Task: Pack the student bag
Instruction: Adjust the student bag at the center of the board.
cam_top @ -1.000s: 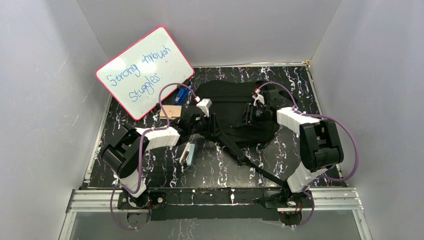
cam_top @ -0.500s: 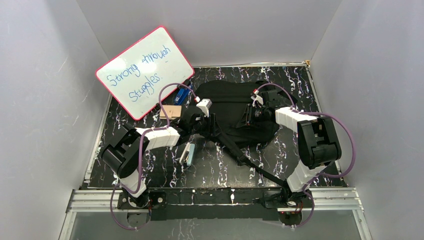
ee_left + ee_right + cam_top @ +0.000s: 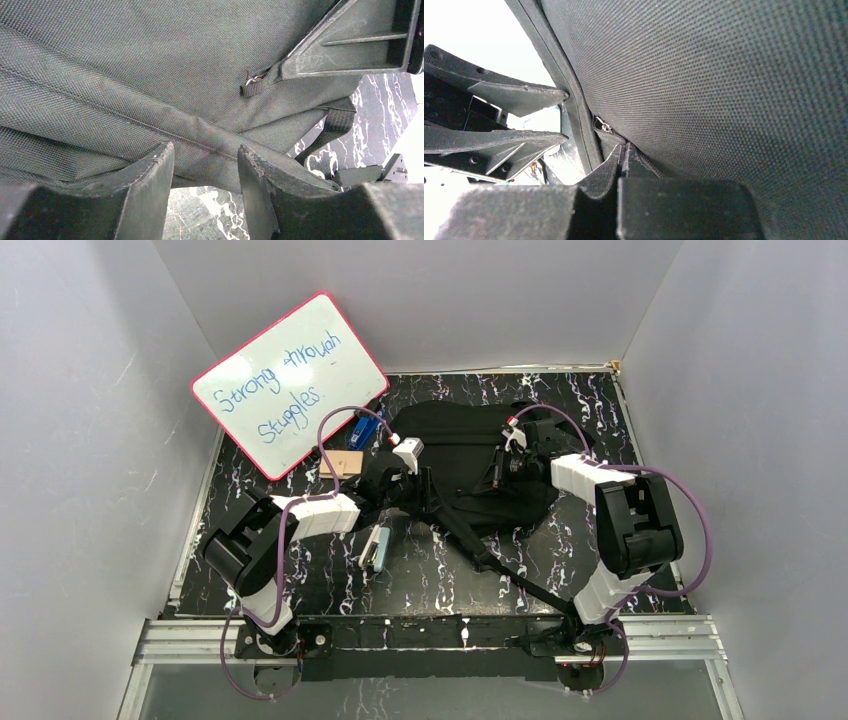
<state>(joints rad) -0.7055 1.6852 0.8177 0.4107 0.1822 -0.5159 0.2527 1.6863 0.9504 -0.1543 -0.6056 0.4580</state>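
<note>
The student bag (image 3: 455, 445), black and soft, lies in the middle of the table, its fabric filling both wrist views. My left gripper (image 3: 418, 486) is at the bag's left edge. In the left wrist view its fingers (image 3: 152, 167) stand half apart, with nothing pinched between the tips. My right gripper (image 3: 500, 472) is at the bag's right side. Seen from the right wrist, it (image 3: 624, 151) is shut on the short fabric tab (image 3: 610, 139) of the zip pull (image 3: 600, 124).
A pink-rimmed whiteboard (image 3: 290, 380) leans at the back left. A blue item (image 3: 365, 428) and a tan block (image 3: 345, 462) lie next to the bag's left side. A pale case (image 3: 375, 548) lies near the left arm. A long black strap (image 3: 520, 582) trails toward the front right.
My right gripper has closed from partly open onto the zip tab, and its arm has shifted slightly left. The left arm and its gripper have not moved.
</note>
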